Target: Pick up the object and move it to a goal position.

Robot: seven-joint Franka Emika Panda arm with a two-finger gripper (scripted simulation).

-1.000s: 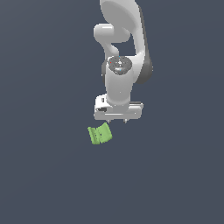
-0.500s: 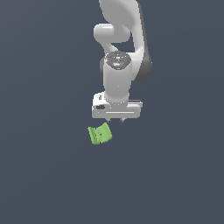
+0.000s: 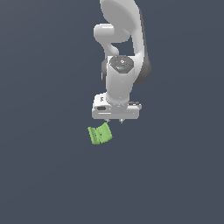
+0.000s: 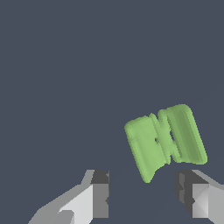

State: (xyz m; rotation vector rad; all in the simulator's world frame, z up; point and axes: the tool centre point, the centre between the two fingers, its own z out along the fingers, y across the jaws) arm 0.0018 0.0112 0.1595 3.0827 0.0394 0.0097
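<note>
The object (image 3: 99,134) lies on the plain dark grey floor (image 3: 43,175), just below the gripper (image 3: 115,120) toward the exterior view's left. The wrist view shows its lime-green ridged faces (image 4: 165,140) and central groove, and the jaws spread apart, empty. The arm (image 3: 124,57) is smooth white.

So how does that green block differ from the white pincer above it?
The block is lime green and ridged; the pincer is white and smooth. The block is smaller, about half the pincer's width. It lies tilted and loose on the floor, while the pincer hangs open on the arm, not touching it.
</note>
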